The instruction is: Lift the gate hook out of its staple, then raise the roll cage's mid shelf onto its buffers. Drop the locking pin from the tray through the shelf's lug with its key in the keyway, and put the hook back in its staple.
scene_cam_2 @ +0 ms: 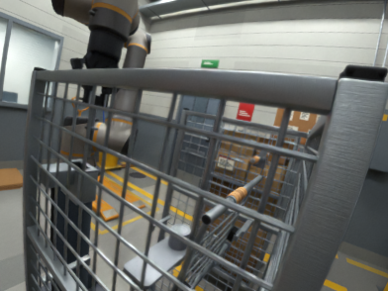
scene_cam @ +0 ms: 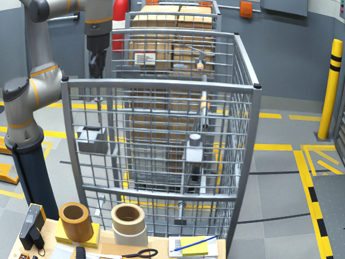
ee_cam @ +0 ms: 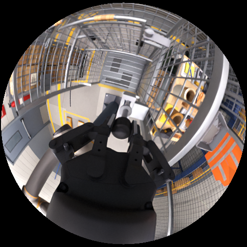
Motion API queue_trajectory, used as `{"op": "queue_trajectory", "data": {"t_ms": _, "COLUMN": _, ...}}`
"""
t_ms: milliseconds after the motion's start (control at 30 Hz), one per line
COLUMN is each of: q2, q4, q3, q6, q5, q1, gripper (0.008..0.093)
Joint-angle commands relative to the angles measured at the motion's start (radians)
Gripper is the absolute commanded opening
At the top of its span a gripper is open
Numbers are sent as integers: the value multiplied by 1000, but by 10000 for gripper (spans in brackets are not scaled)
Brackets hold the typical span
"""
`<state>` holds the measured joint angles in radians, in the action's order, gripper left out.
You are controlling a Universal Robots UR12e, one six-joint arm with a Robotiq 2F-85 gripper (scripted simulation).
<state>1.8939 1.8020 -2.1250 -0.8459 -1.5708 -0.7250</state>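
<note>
The locking pin [ee_cam: 121, 125] is partly hidden between my fingers in the wrist camera, where its round head, grey collar and shaft show; in the side camera its shaft [scene_cam: 99, 109] hangs down behind the cage mesh, above the grey tray [scene_cam: 91, 138] on the cage's left. The roll cage [scene_cam: 161, 132] is a tall wire frame. Inside it the mid shelf's lug block [scene_cam: 194, 149] sits with a round boss on top. The gate hook [scene_cam: 198, 61], with an orange grip, hangs near the far wall of the cage. My gripper [ee_cam: 121, 129] stands at the cage's top left corner, closed around the pin's head.
Behind the cage stand a second cage of cardboard boxes [scene_cam: 173, 23] and a red fire extinguisher [scene_cam: 120, 14]. A yellow bollard [scene_cam: 331, 88] stands to the right. In front, a bench holds two tape rolls [scene_cam: 76, 220] [scene_cam: 128, 224], scissors and a notepad.
</note>
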Motion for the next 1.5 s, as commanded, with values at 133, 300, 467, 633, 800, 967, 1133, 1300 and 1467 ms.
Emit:
{"op": "queue_trajectory", "data": {"t_ms": 133, "q2": -46, "q4": 15, "q3": 32, "q6": -34, "q5": 0, "q1": 34, "gripper": 80}}
{"op": "queue_trajectory", "data": {"t_ms": 300, "q2": -103, "q4": 31, "q3": 75, "q6": -75, "q5": 0, "q1": 75, "gripper": 80}}
{"op": "queue_trajectory", "data": {"t_ms": 467, "q2": -169, "q4": 45, "q3": 127, "q6": -117, "q5": 0, "q1": 117, "gripper": 80}}
{"op": "queue_trajectory", "data": {"t_ms": 633, "q2": -238, "q4": 54, "q3": 186, "q6": -156, "q5": 0, "q1": 157, "gripper": 80}}
{"op": "queue_trajectory", "data": {"t_ms": 800, "q2": -305, "q4": 57, "q3": 250, "q6": -192, "q5": 0, "q1": 192, "gripper": 80}}
{"op": "queue_trajectory", "data": {"t_ms": 967, "q2": -366, "q4": 57, "q3": 312, "q6": -222, "q5": 0, "q1": 222, "gripper": 80}}
{"op": "queue_trajectory", "data": {"t_ms": 1133, "q2": -418, "q4": 53, "q3": 368, "q6": -245, "q5": 0, "q1": 245, "gripper": 80}}
{"op": "queue_trajectory", "data": {"t_ms": 1300, "q2": -458, "q4": 47, "q3": 413, "q6": -261, "q5": 0, "q1": 261, "gripper": 80}}
{"op": "queue_trajectory", "data": {"t_ms": 1467, "q2": -485, "q4": 43, "q3": 445, "q6": -272, "q5": 0, "q1": 272, "gripper": 80}}
